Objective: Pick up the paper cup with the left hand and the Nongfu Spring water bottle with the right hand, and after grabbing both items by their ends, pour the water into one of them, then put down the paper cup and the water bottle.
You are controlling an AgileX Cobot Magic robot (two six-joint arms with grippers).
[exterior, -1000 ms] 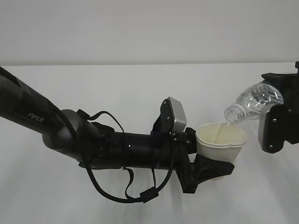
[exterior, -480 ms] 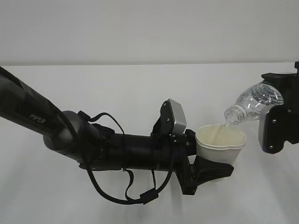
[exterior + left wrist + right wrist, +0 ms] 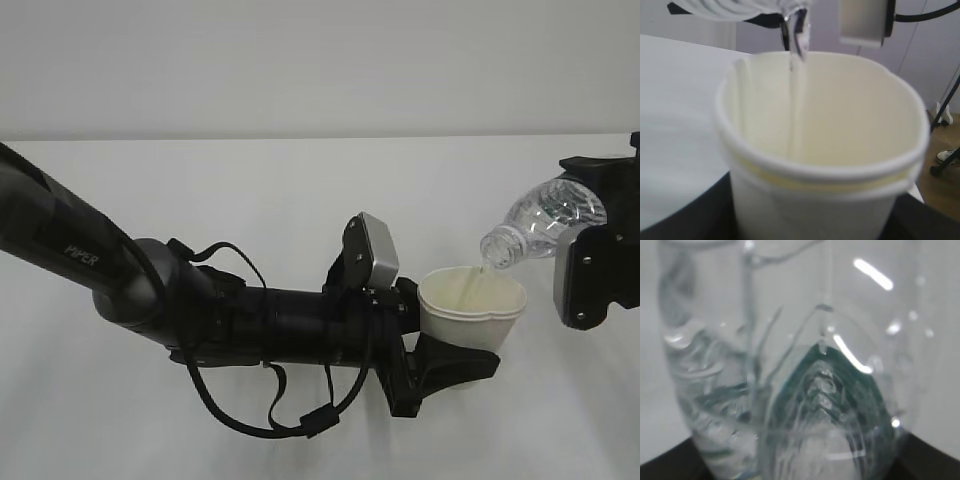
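Observation:
The white paper cup [image 3: 472, 308] is held upright above the table, my left gripper [image 3: 455, 360] shut on its lower part. In the left wrist view the paper cup [image 3: 825, 150] fills the frame, cream inside, with a thin stream of water [image 3: 795, 95] running down into it. My right gripper [image 3: 598, 262] is shut on the Nongfu Spring water bottle [image 3: 545, 226], which is tilted with its open mouth down-left over the cup's rim. The clear ribbed bottle [image 3: 790, 390] fills the right wrist view, so the right jaws are mostly hidden behind it.
The white table [image 3: 300, 200] stretches under both arms. The left arm with PIPER lettering [image 3: 80, 255] and looped black cables [image 3: 270, 410] lies across the left half. A wall stands behind.
The cup has stayed still with the left arm. The bottle stays tilted and the water keeps running into the cup.

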